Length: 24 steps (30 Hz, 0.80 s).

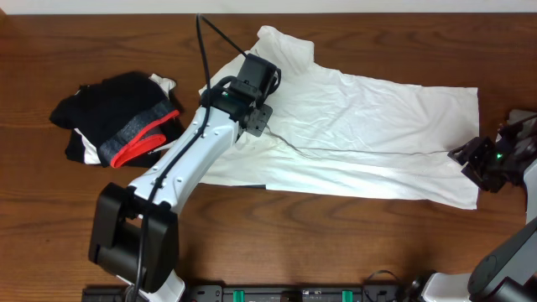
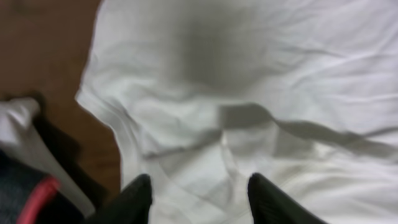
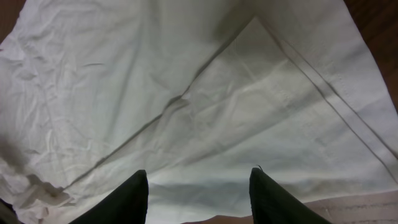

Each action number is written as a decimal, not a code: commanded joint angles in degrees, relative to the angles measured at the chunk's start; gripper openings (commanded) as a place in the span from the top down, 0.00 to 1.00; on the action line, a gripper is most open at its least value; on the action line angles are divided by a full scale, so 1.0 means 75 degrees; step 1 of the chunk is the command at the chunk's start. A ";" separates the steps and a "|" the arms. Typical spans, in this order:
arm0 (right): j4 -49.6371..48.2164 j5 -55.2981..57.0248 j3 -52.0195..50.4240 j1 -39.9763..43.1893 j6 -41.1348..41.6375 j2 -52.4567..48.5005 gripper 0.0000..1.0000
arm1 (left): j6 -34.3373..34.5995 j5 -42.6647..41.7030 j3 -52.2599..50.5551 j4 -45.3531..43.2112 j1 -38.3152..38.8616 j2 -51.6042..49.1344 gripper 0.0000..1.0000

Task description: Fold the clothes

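White shirt [image 1: 369,126] lies spread on the table [image 1: 336,243], from the centre out to 3 o'clock. My left gripper [image 2: 199,193] hangs over its 9 o'clock end, fingers wide, holding nothing. My right gripper [image 3: 199,186] is at the 3 o'clock hem, fingers wide too. A dark clothes pile [image 1: 117,117] lies at 9 o'clock.

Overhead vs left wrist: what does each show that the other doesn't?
Only overhead: the full extent of the white shirt, and the right gripper at its right hem. Only left wrist: the left gripper seen close, fingers apart with nothing between them, over wrinkled cloth. Both: the shirt, the dark clothes pile with its red band, and the wood table.
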<state>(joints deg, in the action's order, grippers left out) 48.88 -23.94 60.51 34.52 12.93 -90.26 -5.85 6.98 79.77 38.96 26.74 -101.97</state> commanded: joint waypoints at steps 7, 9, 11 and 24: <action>0.0003 -0.0006 0.0102 -0.0050 -0.0105 0.0105 0.50 | 0.0478 -0.0991 -0.0495 -0.0134 0.0061 -0.0836 0.52; 0.0029 -0.0003 0.0102 -0.0050 -0.0105 0.0105 0.49 | 0.0475 -0.0988 -0.0495 -0.0350 0.0058 -0.1055 0.51; 0.0073 -0.0003 0.0102 -0.0050 -0.0105 0.0105 0.50 | 0.0478 -0.0994 -0.0495 -0.0478 0.0061 -0.1236 0.52; 0.0108 -0.0006 0.0102 -0.0050 -0.0105 0.0105 0.50 | 0.0388 -0.0991 -0.0361 -0.0854 0.0067 -0.1422 0.94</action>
<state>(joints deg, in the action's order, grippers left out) 49.67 -23.94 60.51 34.52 12.93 -90.26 -2.96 -0.08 76.40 32.62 27.11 -112.38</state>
